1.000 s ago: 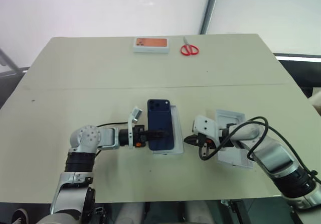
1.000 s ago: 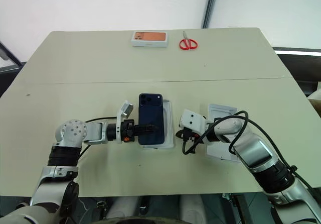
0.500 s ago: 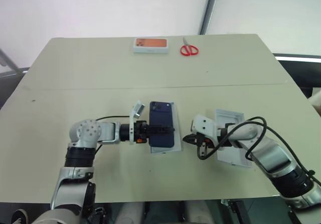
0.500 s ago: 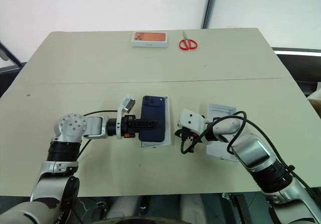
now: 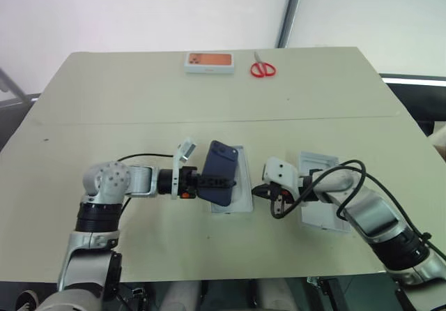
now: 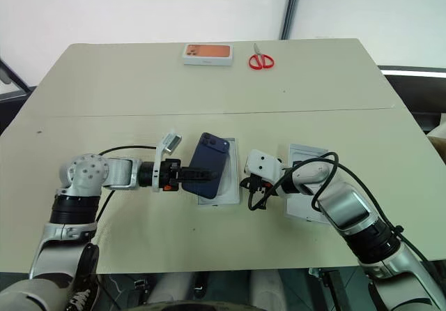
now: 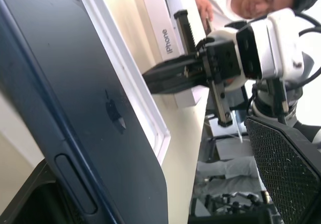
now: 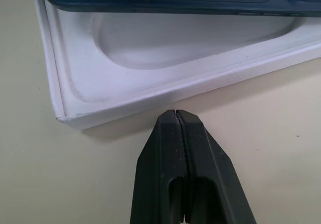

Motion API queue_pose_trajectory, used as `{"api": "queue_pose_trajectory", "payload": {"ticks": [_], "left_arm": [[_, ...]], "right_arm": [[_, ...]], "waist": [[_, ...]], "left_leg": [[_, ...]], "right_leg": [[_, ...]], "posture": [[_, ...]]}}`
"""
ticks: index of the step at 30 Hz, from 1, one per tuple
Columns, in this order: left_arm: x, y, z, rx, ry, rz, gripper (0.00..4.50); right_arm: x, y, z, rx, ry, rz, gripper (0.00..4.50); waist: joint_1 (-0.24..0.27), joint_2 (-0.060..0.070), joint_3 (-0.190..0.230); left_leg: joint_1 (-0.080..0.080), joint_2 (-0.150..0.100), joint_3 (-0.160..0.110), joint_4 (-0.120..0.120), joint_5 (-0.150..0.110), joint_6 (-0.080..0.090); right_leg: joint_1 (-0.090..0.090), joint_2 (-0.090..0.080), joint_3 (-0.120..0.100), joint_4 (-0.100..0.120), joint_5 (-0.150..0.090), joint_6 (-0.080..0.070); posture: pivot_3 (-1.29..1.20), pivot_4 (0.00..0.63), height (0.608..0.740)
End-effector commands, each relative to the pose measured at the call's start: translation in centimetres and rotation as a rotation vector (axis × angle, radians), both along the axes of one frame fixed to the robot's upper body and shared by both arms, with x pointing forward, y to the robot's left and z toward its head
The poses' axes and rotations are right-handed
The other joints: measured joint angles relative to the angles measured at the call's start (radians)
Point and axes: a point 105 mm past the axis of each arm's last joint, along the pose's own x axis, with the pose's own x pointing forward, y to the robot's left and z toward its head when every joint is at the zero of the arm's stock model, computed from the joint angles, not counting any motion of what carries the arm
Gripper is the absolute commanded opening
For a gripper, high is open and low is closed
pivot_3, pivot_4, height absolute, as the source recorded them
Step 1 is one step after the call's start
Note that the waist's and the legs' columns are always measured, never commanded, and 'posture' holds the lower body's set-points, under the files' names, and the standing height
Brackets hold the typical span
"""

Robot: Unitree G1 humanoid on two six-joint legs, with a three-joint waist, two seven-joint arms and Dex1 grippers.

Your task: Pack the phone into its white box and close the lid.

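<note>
My left gripper (image 5: 217,180) has released the phone (image 5: 220,172), jaws wide, leaving it tilted on the white box (image 5: 240,192) on the tabletop (image 5: 139,102). My clenched right gripper (image 5: 258,192) braces the box; I should level the phone before seating it.

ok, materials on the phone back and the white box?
Phone: looks like matte navy glass or coated metal, with a soft sheen and an inset logo; can't settle which. White box: likely thin matte white card, going by its sharp folded corner and thin walls.
</note>
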Motion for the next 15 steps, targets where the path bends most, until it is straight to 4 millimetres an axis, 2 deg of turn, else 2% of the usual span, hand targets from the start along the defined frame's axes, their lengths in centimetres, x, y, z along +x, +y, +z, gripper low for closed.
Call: {"api": "queue_pose_trajectory", "payload": {"ticks": [1, 8, 14, 15], "left_arm": [[-0.6, -0.1, 0.8, -0.015, -0.035, -0.029, 4.48], [0.2, -1.6, 0.6, -0.024, -0.054, 0.006, 4.48], [0.1, -1.7, 1.2, 0.026, -0.08, 0.006, 4.48], [0.2, -1.2, 0.9, 0.039, -0.067, 0.017, 4.48]], "right_arm": [[0.2, 0.6, 0.7, 0.015, -0.031, 0.022, 0.0], [0.4, 0.9, 0.7, 0.018, -0.036, 0.027, 0.0], [0.4, 0.8, 0.6, 0.012, -0.04, 0.03, 0.0], [0.4, 0.9, 0.6, 0.014, -0.04, 0.029, 0.0]], "waist": [[0.0, 0.0, 0.0], [0.002, 0.0, 0.0], [0.0, 0.0, 0.0], [0.0, 0.0, 0.0]], "left_leg": [[0.0, 0.0, 0.0, 0.0, 0.0, 0.0], [0.0, 0.0, 0.0, 0.001, 0.0, 0.0], [0.0, 0.0, 0.0, 0.0, 0.0, 0.0], [0.0, 0.0, 0.0, 0.0, 0.0, 0.0]], "right_leg": [[0.0, 0.0, 0.0, 0.0, 0.0, 0.0], [0.0, 0.0, 0.0, 0.0, 0.0, 0.0], [0.0, 0.0, 0.0, 0.0, 0.0, 0.0], [0.0, 0.0, 0.0, 0.0, 0.0, 0.0]], "posture": [[0.0, 0.15, 0.74], [0.0, 0.15, 0.74], [0.0, 0.15, 0.74], [0.0, 0.15, 0.74]]}}
